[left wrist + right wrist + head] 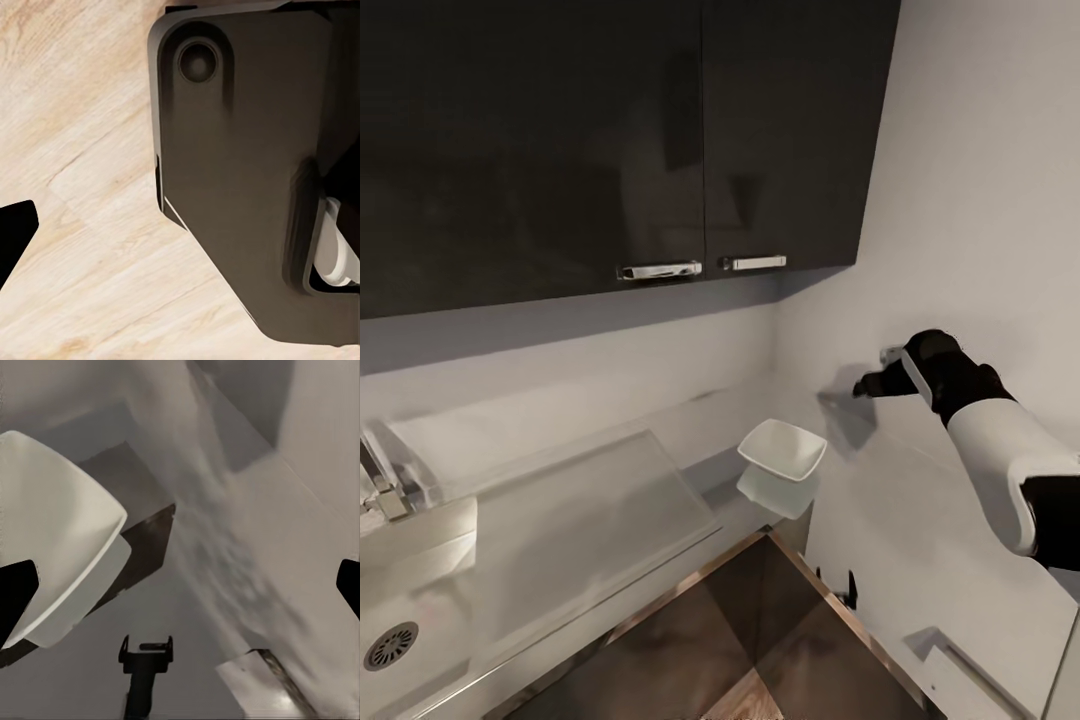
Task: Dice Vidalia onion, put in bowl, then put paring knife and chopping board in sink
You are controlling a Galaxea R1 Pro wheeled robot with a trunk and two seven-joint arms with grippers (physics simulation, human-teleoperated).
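Sink (420,590) at left w/ drain in view, no onion seen. Bowl (783,448) sits mid-surface (600,520) near the corner. Right gripper (180,577) raised beyond it, jaws wide, holding nothing. Left gripper state: can't tell. Prob still approach step; next, turn toward sink & find onion.

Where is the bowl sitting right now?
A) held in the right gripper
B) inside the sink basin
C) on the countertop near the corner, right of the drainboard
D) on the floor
C: in the head view the white bowl rests on the countertop near the wall corner, to the right of the sink's drainboard, apart from the right arm.
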